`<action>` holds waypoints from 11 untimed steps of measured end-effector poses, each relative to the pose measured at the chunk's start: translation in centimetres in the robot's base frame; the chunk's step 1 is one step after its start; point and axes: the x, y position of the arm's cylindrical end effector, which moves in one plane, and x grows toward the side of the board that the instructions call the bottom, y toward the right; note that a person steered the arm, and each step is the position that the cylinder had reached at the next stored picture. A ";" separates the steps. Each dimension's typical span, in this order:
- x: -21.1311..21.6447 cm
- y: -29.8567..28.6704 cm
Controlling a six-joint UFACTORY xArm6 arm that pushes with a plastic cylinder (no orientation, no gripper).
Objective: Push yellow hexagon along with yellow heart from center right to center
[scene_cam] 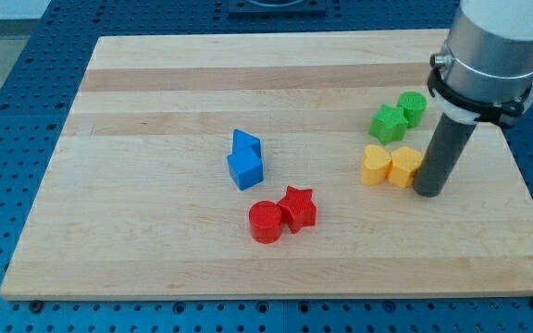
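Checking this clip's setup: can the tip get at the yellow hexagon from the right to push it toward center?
Probably yes. My tip sits right beside the yellow hexagon, on its right, with nothing between them. The yellow heart touches the hexagon's left, so both should move together.

Wooden board point(155, 83) is laid on a blue perforated table point(7, 111). Two blue blocks point(245, 160) are seen touching at board center. Red cylinder point(266, 222) and red star point(298, 206) are pressed together below. Green star point(388, 122) and green cylinder point(412, 107) are placed touching at upper right.
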 end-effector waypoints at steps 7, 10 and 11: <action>-1.2 -7.5; -3.7 -12.9; -5.1 -14.9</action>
